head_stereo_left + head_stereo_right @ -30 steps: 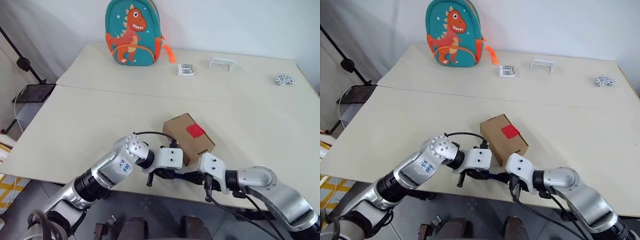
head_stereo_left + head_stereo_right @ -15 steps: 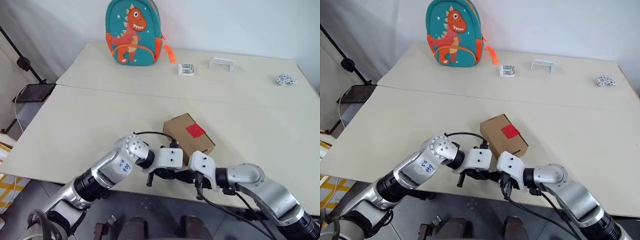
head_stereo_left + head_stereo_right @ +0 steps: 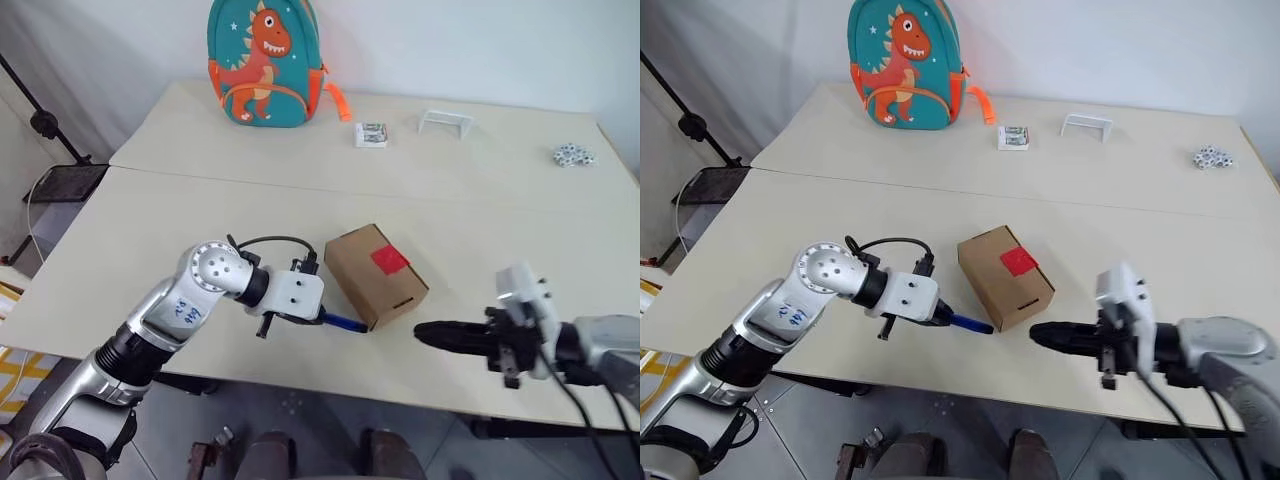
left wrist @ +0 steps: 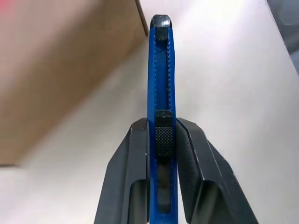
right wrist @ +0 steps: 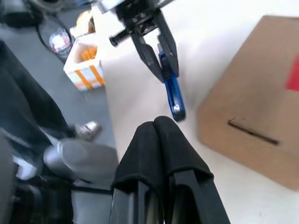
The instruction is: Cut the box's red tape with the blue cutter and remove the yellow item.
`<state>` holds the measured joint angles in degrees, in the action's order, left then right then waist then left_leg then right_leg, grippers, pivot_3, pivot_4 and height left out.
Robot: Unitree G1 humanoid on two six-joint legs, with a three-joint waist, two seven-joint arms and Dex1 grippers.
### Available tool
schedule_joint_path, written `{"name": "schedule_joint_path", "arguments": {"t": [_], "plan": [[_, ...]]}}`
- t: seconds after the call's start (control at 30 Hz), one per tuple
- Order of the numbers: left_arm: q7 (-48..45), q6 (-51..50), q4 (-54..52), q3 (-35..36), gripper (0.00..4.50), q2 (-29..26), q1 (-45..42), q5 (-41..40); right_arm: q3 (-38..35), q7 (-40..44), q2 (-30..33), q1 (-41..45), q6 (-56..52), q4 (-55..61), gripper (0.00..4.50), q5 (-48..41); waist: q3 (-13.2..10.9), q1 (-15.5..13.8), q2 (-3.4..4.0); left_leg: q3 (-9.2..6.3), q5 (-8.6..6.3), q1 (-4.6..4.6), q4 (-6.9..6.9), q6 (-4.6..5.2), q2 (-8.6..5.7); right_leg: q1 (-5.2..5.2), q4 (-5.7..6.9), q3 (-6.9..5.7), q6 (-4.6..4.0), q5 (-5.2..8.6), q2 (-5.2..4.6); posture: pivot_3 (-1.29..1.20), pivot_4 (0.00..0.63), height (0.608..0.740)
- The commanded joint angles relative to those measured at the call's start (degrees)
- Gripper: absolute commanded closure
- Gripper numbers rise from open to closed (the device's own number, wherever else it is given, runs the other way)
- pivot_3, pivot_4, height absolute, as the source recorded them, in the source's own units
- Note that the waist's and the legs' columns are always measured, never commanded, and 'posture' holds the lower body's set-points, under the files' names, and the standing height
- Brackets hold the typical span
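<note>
The box [image 3: 372,277], a brown carton, lies near the table's front edge with the red tape [image 3: 390,260] on its top face and a narrow slot [image 5: 252,132] in its near side. My left gripper [image 4: 161,126] is shut on the blue cutter [image 3: 340,322], whose tip points at the box's lower near corner, just short of it. To the right of the box, my right gripper [image 3: 428,335] hovers with its fingers [image 5: 156,130] pressed together and nothing in them, pointing toward the cutter. The yellow item is hidden.
At the back of the table stand a teal dinosaur backpack [image 3: 262,62], a small white packet [image 3: 371,135], a white bracket [image 3: 445,122] and a cluster of small pieces [image 3: 572,154]. An orange-and-white crate [image 5: 86,65] sits on the floor below the table edge [image 3: 300,372].
The two grippers, close together at the table's front edge, have drawn apart. The left rose with the cutter and drew back to the left. The right swung up and away to the right.
</note>
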<state>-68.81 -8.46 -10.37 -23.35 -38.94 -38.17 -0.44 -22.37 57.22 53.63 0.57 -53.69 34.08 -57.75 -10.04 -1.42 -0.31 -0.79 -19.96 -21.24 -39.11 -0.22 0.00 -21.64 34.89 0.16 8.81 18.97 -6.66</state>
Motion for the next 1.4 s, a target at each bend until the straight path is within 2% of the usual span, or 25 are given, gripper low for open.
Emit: {"name": "schedule_joint_path", "arguments": {"t": [0.03, 0.2, 0.37, 0.4, 0.6, 0.73, 0.93, 1.03, 1.17, 1.4], "plan": [[0.38, 13.24, 1.38, 3.76, 4.05, 1.75, -3.29, -1.97, -6.68, -6.95, 3.99, 2.3, -9.66, -4.15, 3.51, -17.8, -0.01, -0.07, -0.02, -0.01, 0.01, -0.02, -0.01, 0.02, -0.02, 0.02, -0.04, 0.0, 0.0, 0.0, -0.03, 0.0, 0.15, 0.74], [1.64, 19.94, 4.75, 6.34, 4.05, 5.52, -8.52, -3.8, -7.94, -20.74, 10.27, 5.92, -12.58, -9.4, 1.86, -36.68, -0.02, -0.07, -0.02, -0.05, 0.02, -0.05, -0.02, 0.03, -0.06, 0.03, -0.08, -0.09, 0.04, -0.02, -0.09, 0.0, 0.15, 0.74], [3.77, 27.03, 10.46, 5.68, 4.05, 7.76, -13.02, 0.12, -0.15, -40.24, 16.35, 10.66, -7.19, -12.0, 0.14, -53.36, -0.03, 0.06, -0.03, -0.04, 0.02, -0.1, -0.02, 0.03, -0.08, 0.02, -0.17, -0.32, 0.35, -0.19, -0.08, 0.0, 0.15, 0.74], [3.82, 27.94, 11.33, 5.42, 4.05, 8.15, -13.47, 0.32, 1.45, -42.53, 16.43, 11.8, -6.44, -12.38, 0.02, -54.81, -0.05, 0.09, -0.06, 0.03, 0.02, -0.1, -0.02, 0.03, -0.11, 0.02, -0.2, -0.37, 0.36, -0.19, -0.08, 0.0, 0.15, 0.74], [6.04, 33.22, 15.67, 3.64, 4.05, 11.25, -15.27, 3.94, 11.33, -56.03, 11.39, 21.24, -3.2, -11.41, 0.02, -55.25, -0.08, 0.03, -0.12, 0.0, 0.03, -0.17, -0.09, 0.02, -0.08, 0.0, -0.25, -0.54, 0.37, -0.2, -0.07, 0.0, 0.15, 0.74], [6.62, 34.73, 16.73, 3.52, 4.05, 12.6, -15.85, 4.06, 13.68, -60.34, 7.38, 24.1, -2.77, -11.23, 0.02, -55.25, -0.11, -0.12, -0.16, -0.13, 0.04, -0.32, -0.1, 0.01, 0.02, -0.08, -0.25, -0.66, 0.41, -0.22, -0.12, 0.0, 0.15, 0.74], [7.94, 35.23, 17.02, 2.33, 4.05, 14.64, -17.1, 5.89, 20.11, -62.29, 5.9, 27.48, -5.57, -11.6, 0.02, -55.25, -0.12, -0.14, -0.15, -0.26, 0.04, -0.52, -0.09, 0.0, -0.03, -0.2, -0.25, -1.08, 0.48, -0.26, -0.25, 0.0, 0.15, 0.74], [8.45, 34.78, 16.82, 2.28, 4.05, 14.95, -17.17, 6.46, 20.76, -63.31, 5.09, 27.47, -5.51, -12.54, 0.02, -55.25, -0.11, -0.07, -0.14, -0.27, 0.04, -0.62, -0.09, 0.0, -0.09, -0.28, -0.24, -1.28, 0.49, -0.27, -0.36, 0.0, 0.15, 0.74], [8.46, 34.32, 15.96, 2.2, 4.05, 14.94, -16.74, 6.56, 21.35, -63.52, 4.7, 27.51, -6.11, -13.37, 0.02, -55.25, -0.11, -0.05, -0.14, -0.22, 0.04, -1.17, -0.39, 0.01, -0.29, -0.9, 0.24, -1.61, 0.51, -0.29, -0.56, 0.0, 0.15, 0.74], [8.35, 34.35, 15.42, 2.09, 4.05, 14.44, -16.08, 6.89, 20.23, -63.32, 5.11, 26.86, -7.03, -14.87, 0.02, -55.25, -0.11, -0.08, -0.15, -0.17, 0.05, -1.2, -0.68, 0.03, -0.33, -0.81, 0.32, -2.28, 0.48, -0.31, -0.79, 0.0, 0.15, 0.74]]}}
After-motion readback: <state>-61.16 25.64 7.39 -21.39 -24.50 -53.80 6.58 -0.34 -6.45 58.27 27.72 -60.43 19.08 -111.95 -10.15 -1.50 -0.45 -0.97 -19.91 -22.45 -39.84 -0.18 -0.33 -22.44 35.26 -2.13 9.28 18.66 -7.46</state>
